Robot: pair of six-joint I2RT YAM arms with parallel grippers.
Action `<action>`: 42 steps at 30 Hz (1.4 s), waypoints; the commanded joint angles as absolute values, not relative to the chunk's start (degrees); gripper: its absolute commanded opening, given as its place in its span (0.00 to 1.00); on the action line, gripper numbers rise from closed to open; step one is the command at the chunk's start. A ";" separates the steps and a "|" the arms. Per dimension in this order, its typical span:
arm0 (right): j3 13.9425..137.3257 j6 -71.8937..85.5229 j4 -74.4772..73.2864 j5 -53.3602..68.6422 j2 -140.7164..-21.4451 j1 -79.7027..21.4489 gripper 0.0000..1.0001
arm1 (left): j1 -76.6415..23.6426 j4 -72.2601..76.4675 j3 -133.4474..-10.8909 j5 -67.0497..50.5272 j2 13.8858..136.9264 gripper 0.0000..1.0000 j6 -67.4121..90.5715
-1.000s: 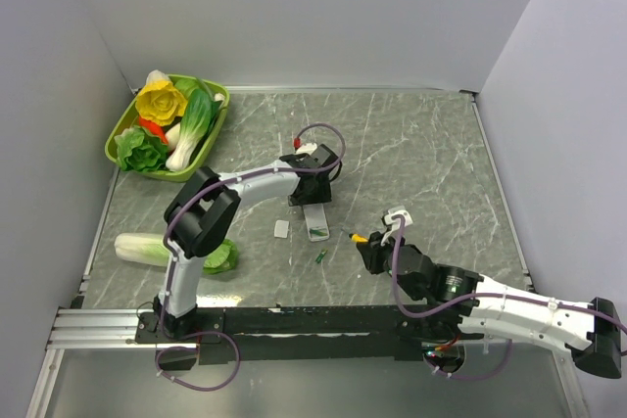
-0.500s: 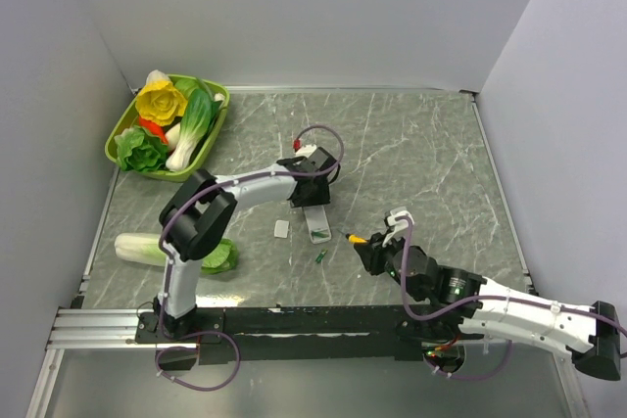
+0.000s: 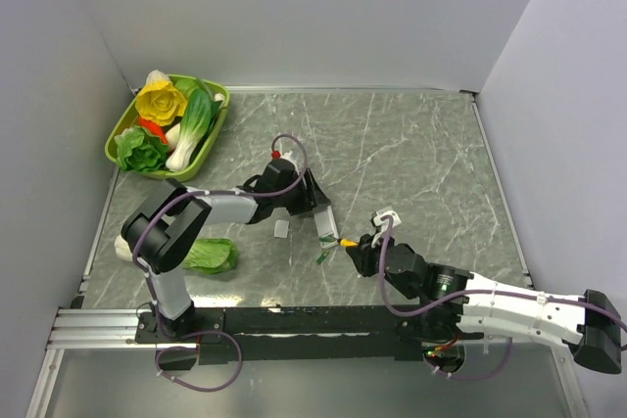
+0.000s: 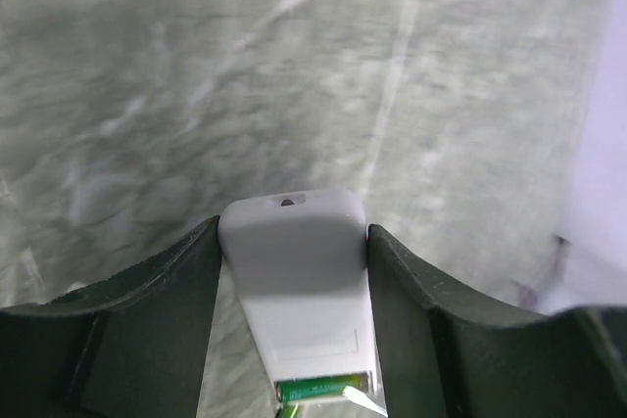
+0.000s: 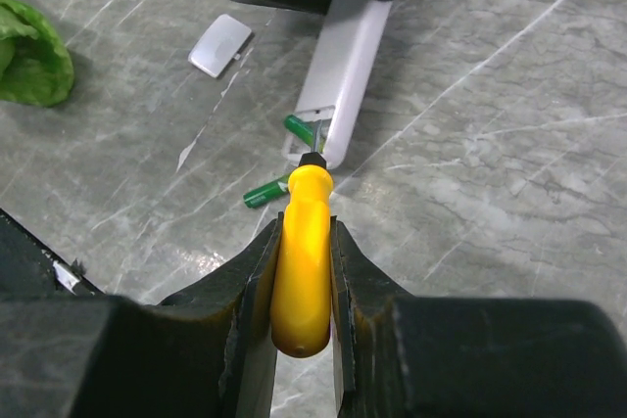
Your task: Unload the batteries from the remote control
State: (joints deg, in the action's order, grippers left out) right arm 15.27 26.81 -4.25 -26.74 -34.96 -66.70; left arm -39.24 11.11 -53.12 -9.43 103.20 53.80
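The left gripper (image 4: 294, 234) pinches the remote (image 5: 345, 56) at its closed end. The right gripper (image 5: 306, 224) pinches a yellow screwdriver (image 5: 302, 276), with the tip at the remote's open end. One battery (image 5: 299, 126) sticks out there. A second battery (image 5: 265, 192) lies on the table (image 5: 490, 144), at 7 o'clock from that end.

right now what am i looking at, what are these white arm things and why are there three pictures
These are two robot arms bolted to the near edge of a marble table. The wide picture comes from a fixed camera above and behind them; the other two come from a camera on each wrist, so each shows its own fingers. The left gripper is closed on the remote control, its battery bay open. The right gripper is closed on a yellow-handled screwdriver, tip at that bay. One green battery sits at the bay's end; a second battery lies loose on the table. Nearby lie a small white cover and a leafy vegetable; a green basket of vegetables stands in the far left corner.
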 commanded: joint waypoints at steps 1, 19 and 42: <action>16.61 25.58 1.84 -26.19 -37.17 -66.53 0.00 | -38.32 37.41 -48.79 -20.47 100.11 0.01 55.99; 21.71 21.63 0.26 -31.64 -39.38 -66.53 0.00 | -35.51 59.24 -41.93 -25.06 104.33 0.01 58.19; 24.00 19.94 -0.26 -29.36 -45.02 -66.53 0.00 | -35.95 25.08 -46.66 -5.20 99.05 0.01 55.20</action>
State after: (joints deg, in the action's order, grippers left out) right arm 23.29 19.66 -2.57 -31.77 -49.23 -66.70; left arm -35.64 41.17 -41.58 -13.54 102.52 56.60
